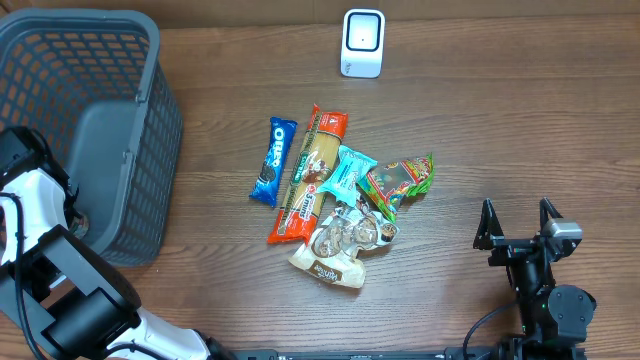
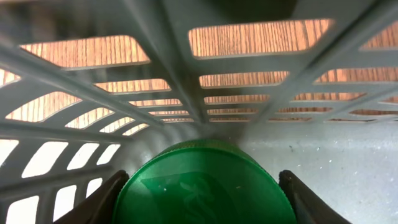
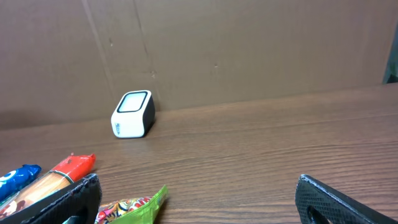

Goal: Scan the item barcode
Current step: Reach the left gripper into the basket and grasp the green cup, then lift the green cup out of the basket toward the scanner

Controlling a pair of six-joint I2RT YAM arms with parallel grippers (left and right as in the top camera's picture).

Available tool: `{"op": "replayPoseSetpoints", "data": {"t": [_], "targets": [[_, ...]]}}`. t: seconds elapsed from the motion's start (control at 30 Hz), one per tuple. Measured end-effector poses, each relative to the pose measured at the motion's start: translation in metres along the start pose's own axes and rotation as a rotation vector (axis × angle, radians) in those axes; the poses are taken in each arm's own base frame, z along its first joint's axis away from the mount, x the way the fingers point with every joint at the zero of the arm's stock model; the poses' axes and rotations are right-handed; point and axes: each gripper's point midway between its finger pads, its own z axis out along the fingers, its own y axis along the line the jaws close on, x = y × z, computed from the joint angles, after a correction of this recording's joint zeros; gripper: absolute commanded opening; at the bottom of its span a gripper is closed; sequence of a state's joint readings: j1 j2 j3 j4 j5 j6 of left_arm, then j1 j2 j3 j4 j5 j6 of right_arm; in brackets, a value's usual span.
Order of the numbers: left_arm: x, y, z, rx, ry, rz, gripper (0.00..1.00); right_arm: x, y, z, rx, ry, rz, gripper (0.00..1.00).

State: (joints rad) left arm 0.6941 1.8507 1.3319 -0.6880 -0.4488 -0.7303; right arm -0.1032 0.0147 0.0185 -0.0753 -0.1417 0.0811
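The basket (image 1: 150,120) fills the table's 9 o'clock side, and the left gripper (image 2: 202,208) is down inside it. The step in hand looks like picking up the item: the gripper is clamped on a green lid (image 2: 202,180), fingers tight against it at 3 and 9 o'clock. Next it needs lifting clear and carrying to the scanner (image 1: 362,43) at 12 o'clock, barcode facing it. The right gripper (image 1: 518,222) sits spread wide at 4 o'clock

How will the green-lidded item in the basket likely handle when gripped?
The green lid looks round and smooth, so it may slip or twist between the fingers. It seems rigid, so probably won't crush. Being round, it could roll in the basket if knocked over.
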Motion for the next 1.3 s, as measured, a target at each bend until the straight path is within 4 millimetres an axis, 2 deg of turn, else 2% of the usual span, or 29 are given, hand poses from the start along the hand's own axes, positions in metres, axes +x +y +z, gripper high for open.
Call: {"op": "replayPoseSetpoints", "data": {"t": [0.33, 0.53, 0.67, 0.87, 1.13, 1.3], "targets": [[0.001, -0.002, -0.001, 0.005, 0.001, 0.005, 0.32, 0.0, 0.0, 0.0, 0.001, 0.0, 0.0, 1.0], [0.003, -0.008, -0.003, 0.02, -0.003, 0.034, 0.25, 0.0, 0.0, 0.0, 0.0, 0.0, 0.0, 1.0], [0.005, -0.011, -0.004, 0.028, -0.003, 0.046, 0.21, 0.0, 0.0, 0.0, 0.001, 0.0, 0.0, 1.0], [0.005, -0.014, -0.004, 0.037, 0.0, 0.058, 0.04, 0.0, 0.0, 0.0, 0.001, 0.0, 0.0, 1.0], [0.009, -0.021, -0.01, 0.082, 0.025, 0.08, 0.04, 0.0, 0.0, 0.0, 0.0, 0.0, 0.0, 1.0], [0.012, -0.029, -0.029, 0.142, 0.02, 0.131, 0.04, 0.0, 0.0, 0.0, 0.001, 0.0, 0.0, 1.0]]}}
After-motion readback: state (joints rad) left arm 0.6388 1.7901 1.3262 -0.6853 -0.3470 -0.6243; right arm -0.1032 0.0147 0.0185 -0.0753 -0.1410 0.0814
